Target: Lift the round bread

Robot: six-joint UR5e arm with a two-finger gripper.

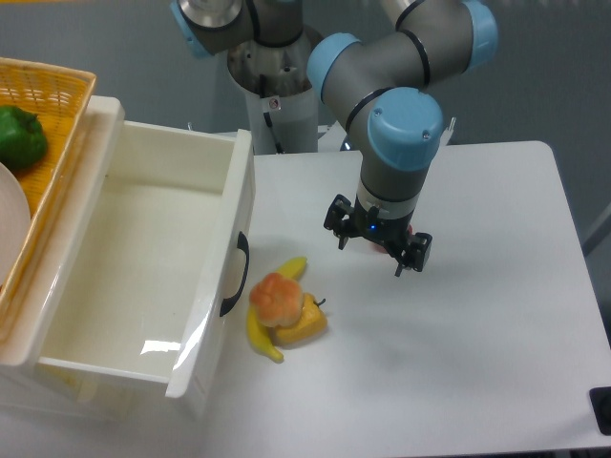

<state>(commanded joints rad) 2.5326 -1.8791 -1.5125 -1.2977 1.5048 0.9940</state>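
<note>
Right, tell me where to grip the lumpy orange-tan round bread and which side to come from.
Probably from straight above, closing across the rounded upper body of the orange-tan lumpy round bread. It sits on top of the pile, against the yellow-orange blocky piece and over the yellow banana, so low side approaches look blocked. The gripper is up and to its right.

Layout on the counter (496,315)

You have the open drawer (143,277) at left; just right of its handle the round bread (278,298) sits on the banana (267,329) and the blocky piece (304,324). The pincer (378,244) hangs behind and right of that pile. The basket (57,143) lies far left.
</note>
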